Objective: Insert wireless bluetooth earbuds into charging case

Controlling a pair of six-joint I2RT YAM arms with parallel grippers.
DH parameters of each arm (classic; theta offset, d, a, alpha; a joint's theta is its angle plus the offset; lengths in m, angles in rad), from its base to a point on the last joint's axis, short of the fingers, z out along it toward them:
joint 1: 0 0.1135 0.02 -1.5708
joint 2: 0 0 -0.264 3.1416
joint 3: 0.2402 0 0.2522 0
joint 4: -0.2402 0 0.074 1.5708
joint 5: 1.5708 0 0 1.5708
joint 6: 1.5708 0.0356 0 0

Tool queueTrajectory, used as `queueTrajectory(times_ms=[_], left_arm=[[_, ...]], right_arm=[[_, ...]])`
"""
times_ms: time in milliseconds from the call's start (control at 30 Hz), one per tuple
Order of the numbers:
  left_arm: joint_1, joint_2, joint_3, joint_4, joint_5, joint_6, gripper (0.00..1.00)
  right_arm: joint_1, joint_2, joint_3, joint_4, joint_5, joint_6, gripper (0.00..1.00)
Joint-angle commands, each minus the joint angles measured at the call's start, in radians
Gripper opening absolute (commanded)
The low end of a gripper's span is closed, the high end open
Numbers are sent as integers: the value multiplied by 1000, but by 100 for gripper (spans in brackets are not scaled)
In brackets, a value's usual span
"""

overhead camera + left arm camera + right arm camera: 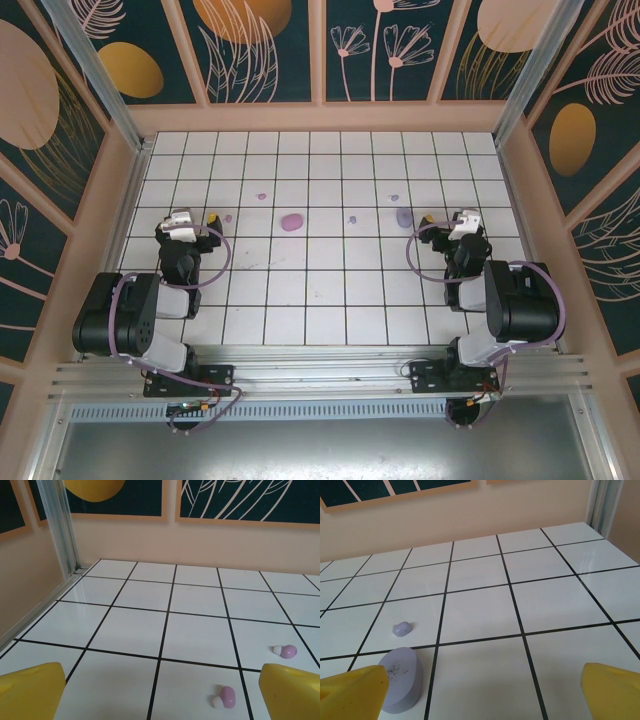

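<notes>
Earbuds (228, 696) mid-floor, well clear of walls (150, 540)

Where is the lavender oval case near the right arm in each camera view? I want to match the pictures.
Top external: the lavender case right of centre, just left of the right claw.
Right wrist: bottom left corner, beside a yellow fingertip.
Left wrist: it faces the far left corner, with two purple earbuds.
Shared landmark: the white tiled floor with black lines.
</notes>
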Motion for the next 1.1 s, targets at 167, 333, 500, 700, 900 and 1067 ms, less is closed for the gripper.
queueTrajectory(times_ms=[167,333,500,700,900,1067], left_arm=[[5,6,17,5,3,9,99],[6,6,17,5,3,8,99],[5,6,16,6,3,9,99],[6,5,17,6,3,9,99],[5,5,17,7,3,9,99],[5,-39,51,-86,18,14,99]], right_arm=[[5,3,11,44,6,-12,99],[6,3,11,44,6,-12,99],[5,3,11,44,6,-11,99],[6,3,11,44,6,-11,99],[5,2,10,47,6,-12,99],[10,-23,23,4,25,-10,99]])
